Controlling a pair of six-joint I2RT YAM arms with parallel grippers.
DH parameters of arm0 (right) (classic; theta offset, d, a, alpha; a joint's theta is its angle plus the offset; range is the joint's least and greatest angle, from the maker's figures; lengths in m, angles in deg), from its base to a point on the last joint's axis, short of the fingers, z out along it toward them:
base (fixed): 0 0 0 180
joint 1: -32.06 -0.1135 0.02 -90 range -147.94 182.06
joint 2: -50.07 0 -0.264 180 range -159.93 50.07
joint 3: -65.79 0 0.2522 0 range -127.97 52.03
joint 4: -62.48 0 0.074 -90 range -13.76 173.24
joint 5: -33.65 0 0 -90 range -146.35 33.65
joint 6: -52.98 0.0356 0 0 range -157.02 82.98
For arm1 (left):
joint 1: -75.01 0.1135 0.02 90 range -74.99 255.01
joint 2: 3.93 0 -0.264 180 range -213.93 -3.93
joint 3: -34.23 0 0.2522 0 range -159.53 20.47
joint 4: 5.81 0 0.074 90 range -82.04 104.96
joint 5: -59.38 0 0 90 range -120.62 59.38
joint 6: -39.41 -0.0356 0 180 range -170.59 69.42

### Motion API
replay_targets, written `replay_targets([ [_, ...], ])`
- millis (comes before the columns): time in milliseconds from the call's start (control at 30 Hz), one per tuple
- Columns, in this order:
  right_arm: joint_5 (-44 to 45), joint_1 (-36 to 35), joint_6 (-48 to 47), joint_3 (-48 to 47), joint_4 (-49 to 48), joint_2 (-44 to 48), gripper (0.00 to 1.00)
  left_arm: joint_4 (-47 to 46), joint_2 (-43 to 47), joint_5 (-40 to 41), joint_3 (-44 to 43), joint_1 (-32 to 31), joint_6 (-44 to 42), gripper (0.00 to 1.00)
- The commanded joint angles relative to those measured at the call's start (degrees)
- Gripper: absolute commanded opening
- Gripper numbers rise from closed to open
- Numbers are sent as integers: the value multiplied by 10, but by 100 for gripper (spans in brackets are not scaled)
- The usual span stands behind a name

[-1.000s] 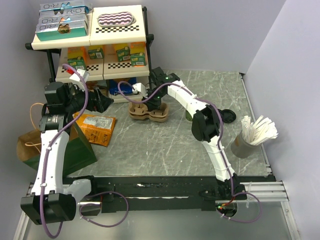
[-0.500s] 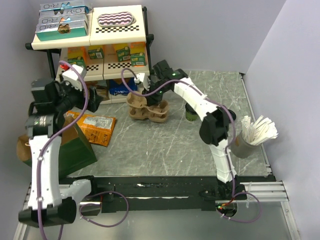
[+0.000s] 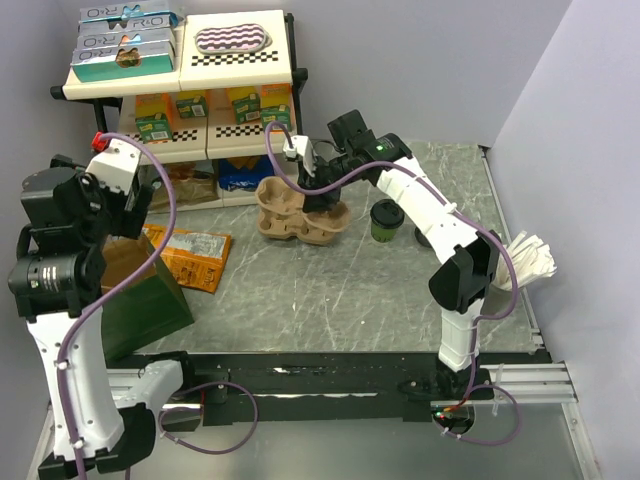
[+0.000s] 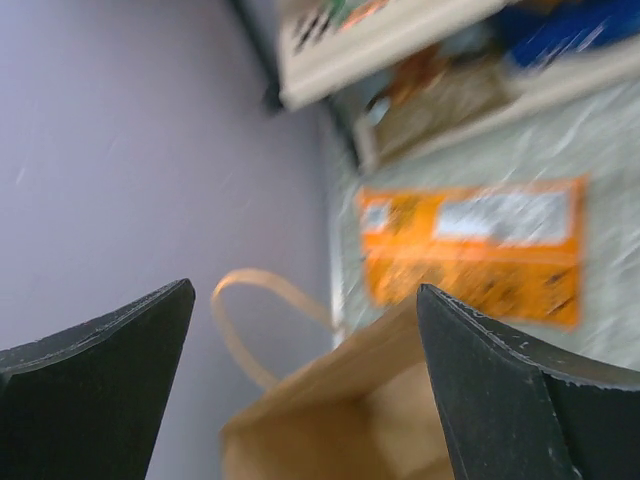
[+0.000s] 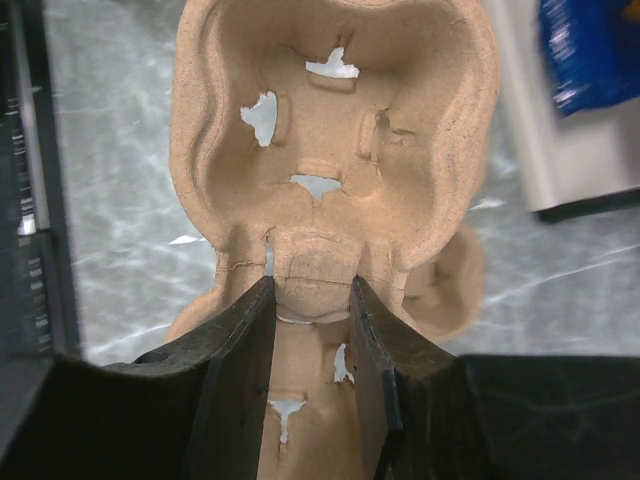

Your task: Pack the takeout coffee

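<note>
Takeout coffee (image 3: pixel 386 221) stands just beside the right tool (image 5: pixel 312 292), which is clamped on the pulp carrier's (image 5: pixel 430 120) centre ridge. The left tool (image 4: pixel 305 290) is spread apart above a paper bag (image 4: pixel 330 420).

Left hand (image 4: pixel 305 290): two black fingers (image 4: pixel 90 390) are held wide apart at the lower corners.
Brown paper bag (image 4: pixel 340 420): seen open below the hand, its looped paper handle (image 4: pixel 262 275) raised at the left.
Flat orange packet (image 4: pixel 470 250): laid on the grey marbled bench (image 4: pixel 610 130), just beyond the bag.
Pale shelf rack (image 4: pixel 380 40): blurred at the top; contents cannot be told.
Lilac wall (image 4: pixel 120 150): seen on the left.
</note>
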Motion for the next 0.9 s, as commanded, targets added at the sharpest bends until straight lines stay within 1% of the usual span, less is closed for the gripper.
replay_targets([
  [0,-38,-1,33,-27,63,0,0,62,-30,113,-41,24,-54,98],
  [67,-45,1,43,-34,78,-7,0,78,-41,111,-46,48,-77,98],
  [100,-46,2,45,-31,78,-6,0,83,-57,102,-50,84,-85,97],
  [133,-46,4,50,-27,77,-4,0,96,-67,70,-67,108,-96,97],
  [167,-50,5,50,-26,79,-3,0,107,-93,52,-81,159,-102,96],
  [200,-52,6,48,-27,84,-2,0,118,-110,36,-101,184,-114,96],
  [233,-52,6,47,-27,87,-1,0,160,-127,15,-146,209,-122,95],
  [267,-54,8,46,-28,92,0,0,183,-162,-24,-173,254,-131,94],
  [300,-54,10,45,-28,99,2,0,203,-176,-45,-196,275,-147,94],
  [367,-54,13,45,-28,106,0,0,201,-174,-71,-192,310,-177,96],
  [400,-57,13,44,-31,117,-2,0,201,-172,-73,-180,313,-208,96],
  [500,-60,13,41,-49,140,-17,0,202,-164,-86,-131,318,-247,95],
  [533,-62,13,43,-63,146,-20,0,202,-164,-87,-113,321,-249,94],
  [633,-66,12,54,-84,161,-37,0,203,-168,-99,-99,338,-260,91],
  [733,-71,12,61,-76,162,-40,0,204,-169,-123,-92,366,-265,90],
  [867,-66,13,62,-63,162,-34,0,205,-161,-137,-50,371,-278,88],
])
